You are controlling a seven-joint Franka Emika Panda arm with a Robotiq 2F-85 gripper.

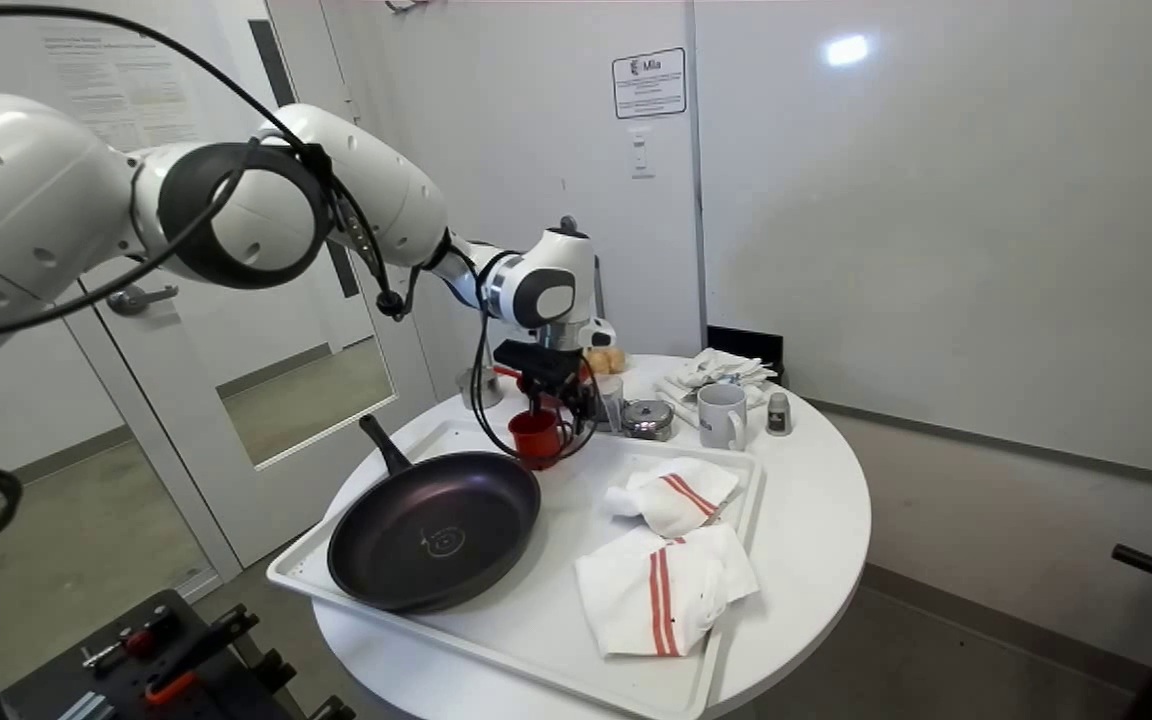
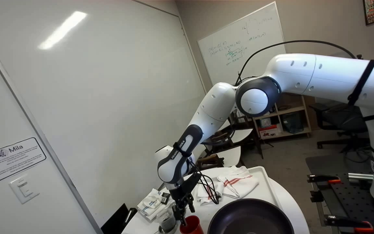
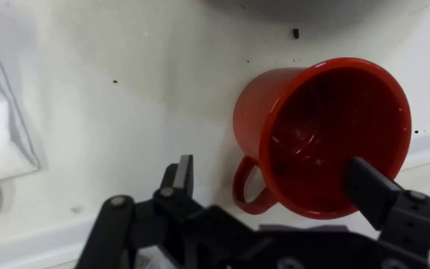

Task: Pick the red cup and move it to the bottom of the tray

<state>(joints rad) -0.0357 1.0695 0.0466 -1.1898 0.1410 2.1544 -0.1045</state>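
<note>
Near the far rim of the white tray [image 1: 536, 605], in an exterior view, the red cup [image 1: 534, 442] stands upright just beside the black frying pan [image 1: 436, 530], its handle on the side away from the pan. The gripper [image 3: 271, 168] hangs over it with its fingers spread well apart. From the wrist, one finger [image 3: 371, 190] overlaps the cup's mouth, while the opposite one sits out past the handle, above bare tray, so that the handle and the cup's near wall show between them. Whether either finger touches the cup is hard to say from these angles. Two white cloths with red stripes [image 1: 671, 495] lie farther along the tray, one beside the other. Past the rim, on the round white table [image 1: 816, 520], a light grey mug [image 1: 716, 415] stands between a shiny metal container [image 1: 648, 421] and a small shaker [image 1: 779, 414].
</note>
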